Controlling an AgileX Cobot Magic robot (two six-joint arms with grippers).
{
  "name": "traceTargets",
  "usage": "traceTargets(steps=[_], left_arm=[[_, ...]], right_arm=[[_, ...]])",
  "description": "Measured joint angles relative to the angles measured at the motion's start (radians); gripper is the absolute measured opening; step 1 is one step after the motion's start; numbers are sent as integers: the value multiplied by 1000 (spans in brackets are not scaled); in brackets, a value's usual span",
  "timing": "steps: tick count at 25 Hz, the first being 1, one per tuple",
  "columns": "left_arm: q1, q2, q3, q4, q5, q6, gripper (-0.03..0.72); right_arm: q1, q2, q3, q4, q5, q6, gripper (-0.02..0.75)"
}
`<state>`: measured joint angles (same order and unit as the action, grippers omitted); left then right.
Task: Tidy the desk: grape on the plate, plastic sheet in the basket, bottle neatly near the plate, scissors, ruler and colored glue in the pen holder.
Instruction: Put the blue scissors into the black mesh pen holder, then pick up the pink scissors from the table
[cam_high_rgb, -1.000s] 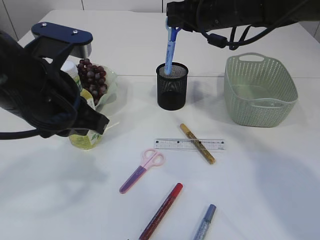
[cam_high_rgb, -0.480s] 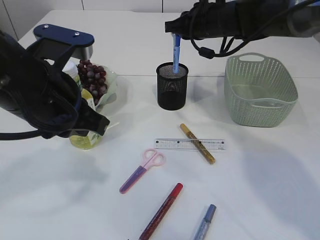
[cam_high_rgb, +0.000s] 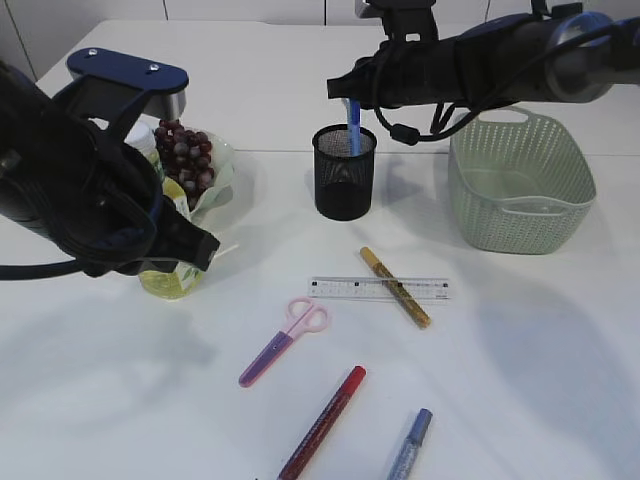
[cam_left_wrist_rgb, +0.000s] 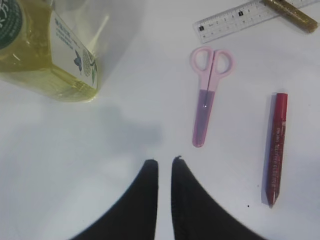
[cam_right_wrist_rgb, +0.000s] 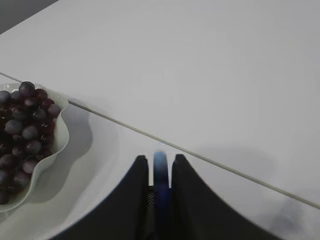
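Hiding bottle: left arm (cam_high_rgb: 80, 190) covers most of the green-tea bottle (cam_high_rgb: 170, 275) beside the grape plate (cam_high_rgb: 222, 165).
Left gripper (cam_left_wrist_rgb: 164, 162): nearly closed, empty.
Right gripper (cam_right_wrist_rgb: 160, 160): fingers flank the blue glue pen (cam_high_rgb: 352, 125) in the pen holder (cam_high_rgb: 344, 185); grip unclear.
Desk: scissors (cam_high_rgb: 285, 340), ruler (cam_high_rgb: 345, 288).

Black arms (cam_high_rgb: 480, 65), looped cables, apparently blue-topped mount (cam_high_rgb: 127, 70) (two screws).

Bright, even overhead light; soft shadows pool on the white table (cam_high_rgb: 520, 380), and the wrist views are slightly soft.
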<state>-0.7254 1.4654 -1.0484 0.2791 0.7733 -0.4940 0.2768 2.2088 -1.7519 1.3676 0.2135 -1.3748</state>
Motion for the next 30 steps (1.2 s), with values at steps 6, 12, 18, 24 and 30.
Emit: traceTargets(steps=[6,12,18,24,30], left_arm=[[0,0,0,0,0,0,57],[0,0,0,0,0,0,57],[0,0,0,-2,-2,0,57],[0,0,0,-8,-2,0,59],[0,0,0,-16,-3,0,59]], right_arm=[[0,2,-2,16,-9,-9,374],[0,-8,-2,66,1,-11,414],[0,-106,-2,53,56,61,417],[0,-124,-2,-198,138,381,419],[0,-149,-2,-751,335,944,419]])
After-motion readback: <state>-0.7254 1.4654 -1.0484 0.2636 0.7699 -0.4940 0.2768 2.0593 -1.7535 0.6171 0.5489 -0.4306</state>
